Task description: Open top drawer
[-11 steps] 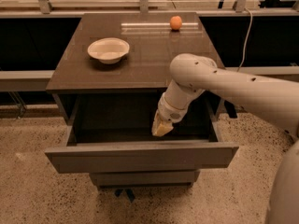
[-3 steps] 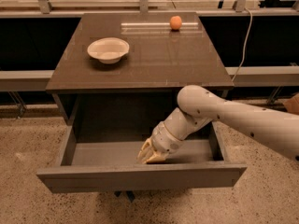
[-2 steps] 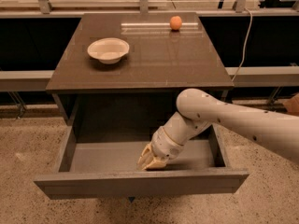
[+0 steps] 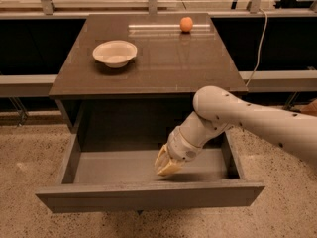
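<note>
The drawer (image 4: 148, 196) sits far out, its front wall just before the pincer (image 4: 166, 166), which hangs inside. The pincer is shut. Pull straight and level, easing off near the stop.

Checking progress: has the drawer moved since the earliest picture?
Yes. The drawer has slid further out from under the tabletop, toward the camera; the gripper is inside it, behind its front panel.
</note>
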Available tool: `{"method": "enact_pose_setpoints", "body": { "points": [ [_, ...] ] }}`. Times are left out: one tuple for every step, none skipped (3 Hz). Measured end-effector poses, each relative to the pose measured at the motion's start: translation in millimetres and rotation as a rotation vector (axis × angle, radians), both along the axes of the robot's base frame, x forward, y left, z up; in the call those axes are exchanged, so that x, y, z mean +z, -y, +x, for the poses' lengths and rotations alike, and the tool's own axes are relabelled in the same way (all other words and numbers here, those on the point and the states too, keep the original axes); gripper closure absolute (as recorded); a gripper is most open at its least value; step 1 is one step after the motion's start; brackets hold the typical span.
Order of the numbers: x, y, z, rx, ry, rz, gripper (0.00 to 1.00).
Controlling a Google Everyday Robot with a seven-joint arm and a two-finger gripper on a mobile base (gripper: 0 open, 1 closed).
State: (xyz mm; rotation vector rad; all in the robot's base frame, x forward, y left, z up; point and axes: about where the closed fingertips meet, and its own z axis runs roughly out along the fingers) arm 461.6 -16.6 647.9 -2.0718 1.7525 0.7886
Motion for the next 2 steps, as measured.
{"method": "enact_pose_setpoints", "body": {
  "points": [
    [-0.4, 20.3, 27.1, -0.058, 0.068, 0.016, 1.00],
    [0.7, 32.6, 47.2, -0.106, 0.089, -0.028, 1.00]
  ]
}}
